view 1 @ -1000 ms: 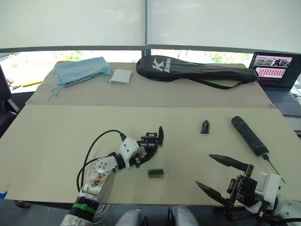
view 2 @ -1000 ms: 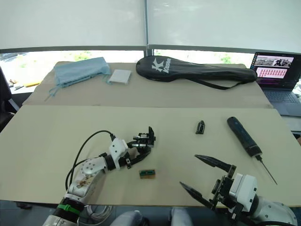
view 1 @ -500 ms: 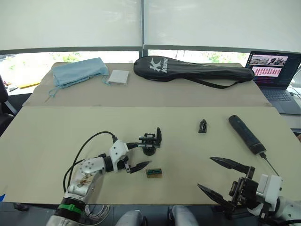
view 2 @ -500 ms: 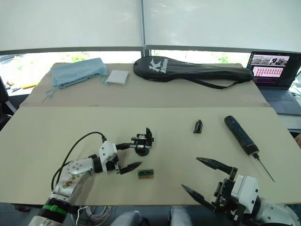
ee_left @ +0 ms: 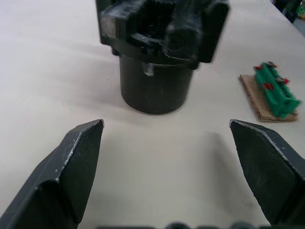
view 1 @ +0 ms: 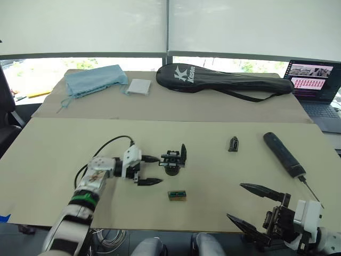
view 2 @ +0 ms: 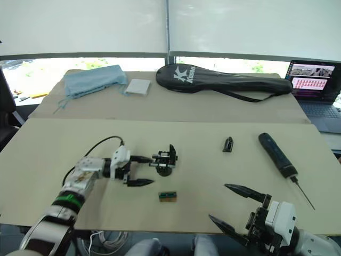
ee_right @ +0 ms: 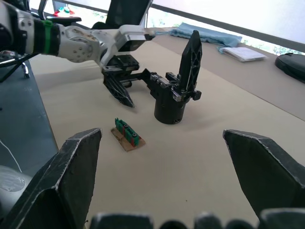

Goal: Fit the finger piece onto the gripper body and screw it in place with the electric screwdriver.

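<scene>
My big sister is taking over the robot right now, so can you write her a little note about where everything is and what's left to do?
Left gripper: open, empty, fingertips just short of the chunky black gripper body, not gripping it.
Right gripper: open, empty, near the table's front edge.
The gripper body stands upright mid-table, one pointed finger sticking up.
The small black tapered finger piece lies loose to its right.
The long black cylindrical electric screwdriver lies further right, untouched.
Done: nothing fitted.
Left: fit the finger piece, screw it down.
</scene>
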Motion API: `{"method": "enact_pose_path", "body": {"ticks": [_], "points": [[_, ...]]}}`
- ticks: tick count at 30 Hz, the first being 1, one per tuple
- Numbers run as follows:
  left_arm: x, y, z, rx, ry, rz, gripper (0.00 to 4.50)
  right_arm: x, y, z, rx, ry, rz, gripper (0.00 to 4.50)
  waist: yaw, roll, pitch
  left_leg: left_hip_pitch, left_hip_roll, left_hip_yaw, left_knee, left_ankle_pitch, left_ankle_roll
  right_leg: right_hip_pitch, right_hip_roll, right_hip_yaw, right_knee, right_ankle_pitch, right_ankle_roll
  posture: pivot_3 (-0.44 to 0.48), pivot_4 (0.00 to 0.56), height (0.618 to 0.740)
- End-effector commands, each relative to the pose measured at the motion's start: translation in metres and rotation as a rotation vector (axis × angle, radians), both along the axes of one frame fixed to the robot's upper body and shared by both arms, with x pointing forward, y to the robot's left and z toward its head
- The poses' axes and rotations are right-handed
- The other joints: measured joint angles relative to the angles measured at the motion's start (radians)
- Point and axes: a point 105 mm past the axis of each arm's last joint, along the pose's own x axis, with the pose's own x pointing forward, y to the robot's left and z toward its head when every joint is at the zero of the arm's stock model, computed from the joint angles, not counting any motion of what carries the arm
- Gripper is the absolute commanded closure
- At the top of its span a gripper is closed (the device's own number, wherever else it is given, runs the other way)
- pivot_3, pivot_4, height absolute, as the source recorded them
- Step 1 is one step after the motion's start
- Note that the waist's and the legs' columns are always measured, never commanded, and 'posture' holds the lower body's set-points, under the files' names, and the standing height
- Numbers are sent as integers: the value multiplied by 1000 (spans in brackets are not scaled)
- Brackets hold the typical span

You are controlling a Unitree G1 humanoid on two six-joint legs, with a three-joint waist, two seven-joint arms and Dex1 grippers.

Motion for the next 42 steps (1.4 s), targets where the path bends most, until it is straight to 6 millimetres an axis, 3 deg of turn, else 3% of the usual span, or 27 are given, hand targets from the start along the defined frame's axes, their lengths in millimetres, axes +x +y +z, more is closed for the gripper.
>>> {"method": "enact_pose_path", "body": {"ticks": [1, 9, 15, 19, 21, 28, 34, 38, 42], "points": [[4, -18, -4, 15, -6, -77, 45, -2, 4, 9, 11, -52, 7, 0, 6, -1, 0, 0, 0, 0, 1, 0, 1, 0, 0, 0, 0, 0, 0, 0, 150, 740], [8, -48, 2, -7, -32, -165, 45, -6, 5, 6, 18, -45, -11, 0, 17, -1, 0, -5, 0, -1, 3, 2, 9, -1, -1, -1, -1, 0, 1, 0, 150, 740], [11, -55, -3, 18, -59, -149, 45, -8, 7, 5, 17, -42, -20, 0, 14, -1, 0, -7, 0, -1, 4, 2, 11, -2, -1, -1, -1, 1, 2, 0, 150, 740], [11, -46, -6, 25, -46, -131, 1189, -9, 8, 5, 17, -41, -29, 0, 12, -1, 0, -7, 0, -1, 4, 2, 11, -2, -1, 0, -1, 1, 2, 0, 150, 740], [10, -43, -5, 11, -48, -122, 2101, -9, 9, 5, 19, -40, -30, 0, 10, -1, 0, -7, 0, -1, 4, 2, 11, -2, -1, 0, -1, 1, 2, 0, 150, 740], [11, -39, 12, -96, -62, -30, 2132, -7, 8, 5, 15, -43, -26, 0, -5, -1, 0, -7, 0, -1, 4, 2, 11, -3, -1, 1, 1, 1, 2, 0, 150, 740], [0, -46, 34, -180, -126, 238, 2132, -6, 7, 5, 12, -45, -29, 0, -11, -1, 0, -10, 0, -1, 4, 2, 11, -7, -1, 2, 1, 1, 2, 0, 150, 740], [-15, -52, 30, -212, -143, 368, 2132, -8, 13, 4, 21, -40, -20, 0, -1, -1, 0, -14, 0, 0, 5, 2, 11, -12, -1, 2, 2, 1, 2, 0, 150, 740], [-17, -54, 23, -190, -170, 467, 2132, -9, 16, 4, 26, -34, -9, 0, 11, -1, 0, -14, 0, 0, 5, 2, 9, -13, -1, 2, 3, 1, 2, 0, 150, 740]]}}
